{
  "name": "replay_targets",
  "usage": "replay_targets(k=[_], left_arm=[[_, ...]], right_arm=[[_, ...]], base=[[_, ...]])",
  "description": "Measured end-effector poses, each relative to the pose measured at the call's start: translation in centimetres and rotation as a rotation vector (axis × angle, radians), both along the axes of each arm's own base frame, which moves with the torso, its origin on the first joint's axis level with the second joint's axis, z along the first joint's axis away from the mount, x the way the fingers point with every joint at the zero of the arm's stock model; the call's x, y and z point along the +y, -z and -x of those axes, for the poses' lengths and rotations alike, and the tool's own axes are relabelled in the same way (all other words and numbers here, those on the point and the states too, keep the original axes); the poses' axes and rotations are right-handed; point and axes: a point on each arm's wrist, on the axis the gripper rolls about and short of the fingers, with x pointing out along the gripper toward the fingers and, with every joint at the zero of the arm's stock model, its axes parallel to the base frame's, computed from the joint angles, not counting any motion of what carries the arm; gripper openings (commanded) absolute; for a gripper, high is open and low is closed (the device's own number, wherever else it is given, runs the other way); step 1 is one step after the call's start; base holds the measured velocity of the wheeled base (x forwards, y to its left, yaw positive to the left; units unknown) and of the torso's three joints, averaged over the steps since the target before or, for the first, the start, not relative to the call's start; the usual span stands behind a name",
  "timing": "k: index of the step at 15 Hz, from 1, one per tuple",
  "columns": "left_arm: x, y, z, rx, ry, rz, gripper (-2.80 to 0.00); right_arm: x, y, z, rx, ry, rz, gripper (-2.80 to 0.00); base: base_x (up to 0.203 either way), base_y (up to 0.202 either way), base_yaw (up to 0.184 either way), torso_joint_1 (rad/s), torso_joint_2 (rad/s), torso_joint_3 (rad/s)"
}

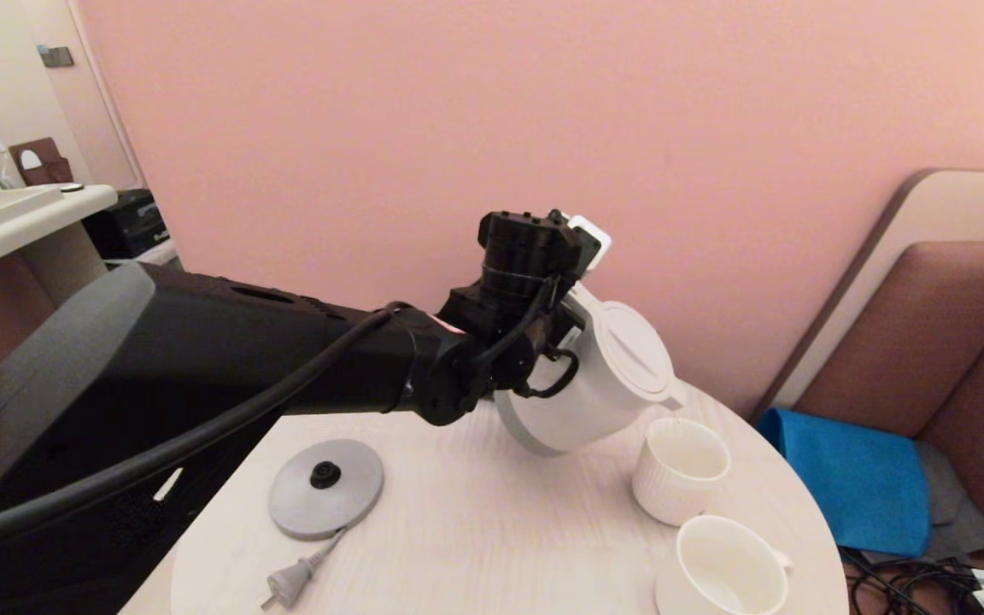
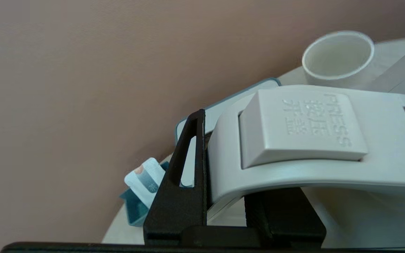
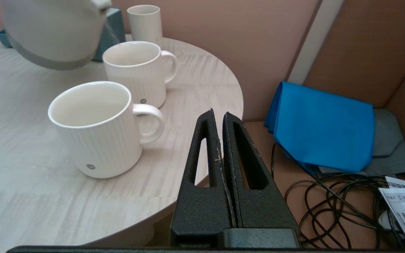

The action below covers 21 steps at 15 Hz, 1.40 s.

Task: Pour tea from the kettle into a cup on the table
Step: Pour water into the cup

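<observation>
The white kettle point(image 1: 594, 384) hangs tilted above the pale round table point(image 1: 475, 530), its spout down over the farther ribbed white cup point(image 1: 682, 465). My left gripper point(image 2: 230, 158) is shut on the kettle's loop handle point(image 2: 294, 165), just below the lid button. In the right wrist view a thin stream of tea point(image 3: 113, 35) runs from the spout into that cup point(image 3: 137, 70). A nearer cup point(image 1: 727, 568) stands on the table, and it looks empty. My right gripper point(image 3: 220, 114) is shut and empty, off the table's right edge.
The grey base disc point(image 1: 325, 489) and its plug point(image 1: 287, 585) lie on the table's left half. A tall white cup point(image 3: 144, 21) and a teal box of sachets point(image 2: 135, 211) stand at the far edge. A blue cloth point(image 1: 851, 478) and black cables point(image 3: 332, 203) lie on the bench to the right.
</observation>
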Motion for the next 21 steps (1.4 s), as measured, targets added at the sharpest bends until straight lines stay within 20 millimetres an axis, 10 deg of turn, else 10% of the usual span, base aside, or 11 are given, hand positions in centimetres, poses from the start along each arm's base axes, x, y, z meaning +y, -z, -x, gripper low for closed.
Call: replay_targets(k=[21], left_arm=[[-1.7, 0.7, -0.4, -0.038, 0.0, -0.07, -2.8]], right_arm=[[0.0, 0.0, 0.0, 0.0, 0.0, 0.0, -2.8]], base=[[0.0, 0.0, 0.0, 0.0, 0.0, 0.0]])
